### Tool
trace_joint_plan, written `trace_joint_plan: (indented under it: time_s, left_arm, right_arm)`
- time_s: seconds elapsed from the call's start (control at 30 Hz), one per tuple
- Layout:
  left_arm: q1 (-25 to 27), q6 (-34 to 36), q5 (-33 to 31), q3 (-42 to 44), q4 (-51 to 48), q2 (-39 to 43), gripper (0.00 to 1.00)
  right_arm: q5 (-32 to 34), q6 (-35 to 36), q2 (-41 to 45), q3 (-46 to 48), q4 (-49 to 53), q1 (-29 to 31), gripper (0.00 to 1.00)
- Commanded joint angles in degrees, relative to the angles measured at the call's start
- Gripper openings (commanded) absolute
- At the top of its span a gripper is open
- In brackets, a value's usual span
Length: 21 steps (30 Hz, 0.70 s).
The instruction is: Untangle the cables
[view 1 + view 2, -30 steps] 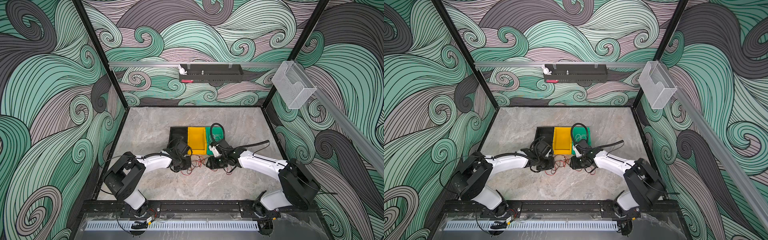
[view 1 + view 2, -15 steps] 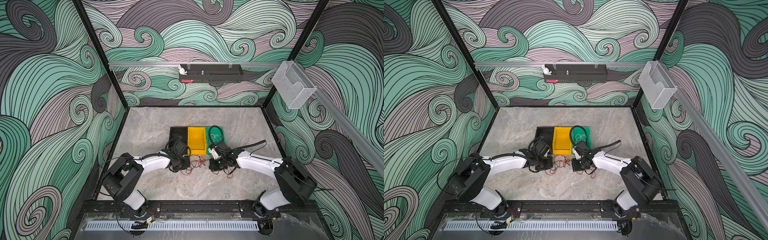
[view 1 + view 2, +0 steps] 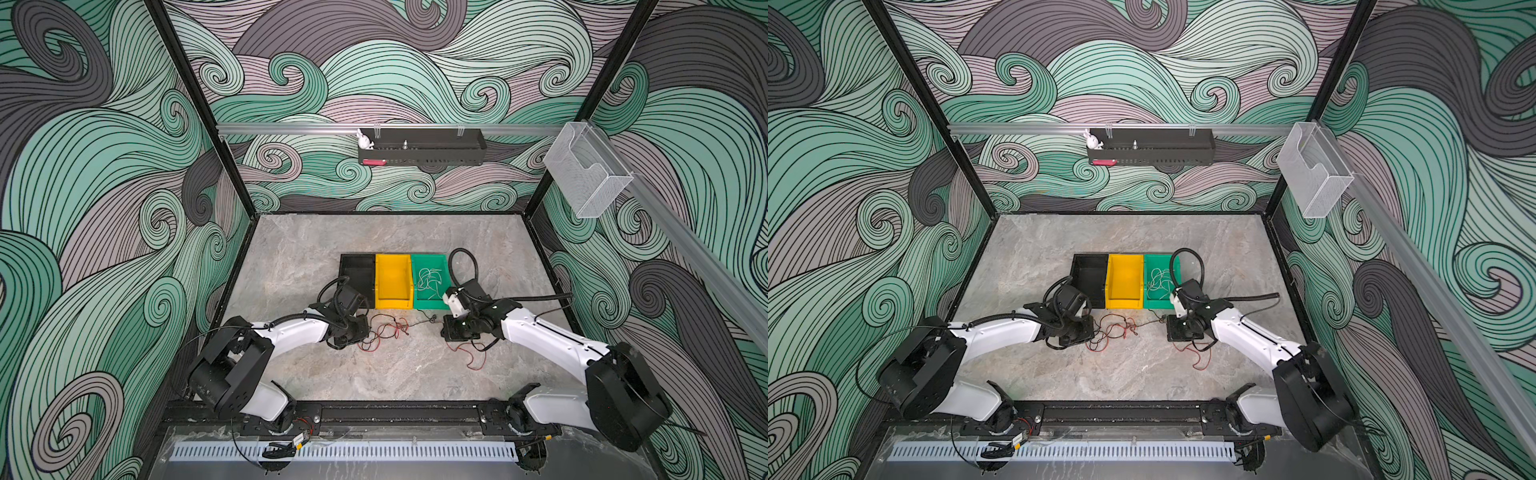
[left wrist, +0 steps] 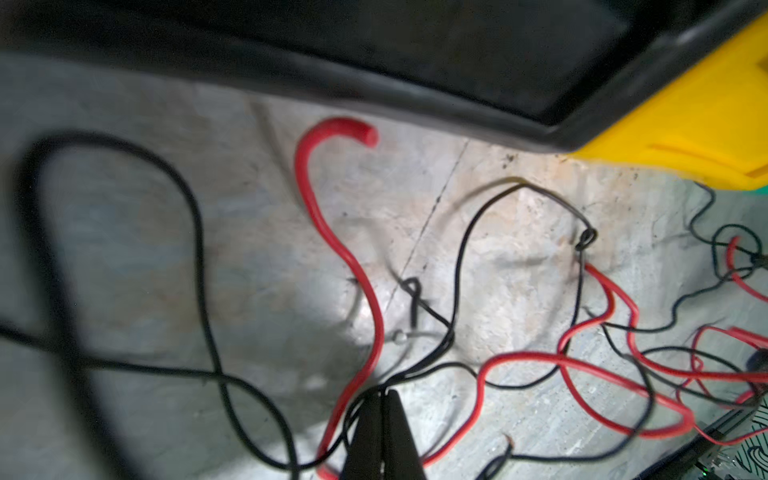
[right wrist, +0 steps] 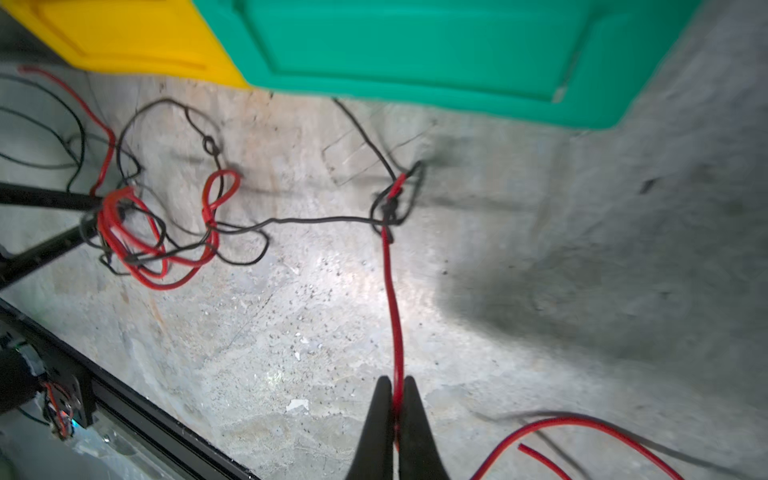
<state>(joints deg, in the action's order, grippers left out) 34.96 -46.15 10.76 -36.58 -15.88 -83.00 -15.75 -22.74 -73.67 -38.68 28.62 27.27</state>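
While my right gripper point(image 5: 397, 395) pinches the red cable point(image 5: 390, 291) and my left gripper point(image 4: 384, 399) clamps a black cable point(image 4: 457, 270), the knot point(image 5: 390, 203) lies between. Pulling could cinch it.

Black bin point(image 3: 357, 274), yellow bin point(image 3: 394, 278), green bin point(image 3: 430, 304) (touching)

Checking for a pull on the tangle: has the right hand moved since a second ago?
Yes. In both top views the right hand has shifted right along the green bin, from its middle to its right corner.
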Motion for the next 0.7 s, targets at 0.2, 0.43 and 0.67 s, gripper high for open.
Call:
trace_joint_plan:
  time_s: [0.2, 0.43, 0.67]
  left_arm:
    - [-2.86, -0.31, 0.21, 2.46, -2.14, 4.49, 0.0]
    - [-4.83, 0.01, 0.22, 4.34, -3.03, 7.03, 0.0]
    - [-5.6, 0.36, 0.66, 4.67, -3.3, 7.56, 0.0]
  right_arm:
    - [-6.96, 0.34, 3.53, 0.71, 1.7, -10.64, 0.04]
    - [-10.07, -0.37, 5.98, 1.94, 1.83, -19.1, 0.03]
    - [-14.68, -2.47, 6.29, 3.03, -0.35, -19.8, 0.03]
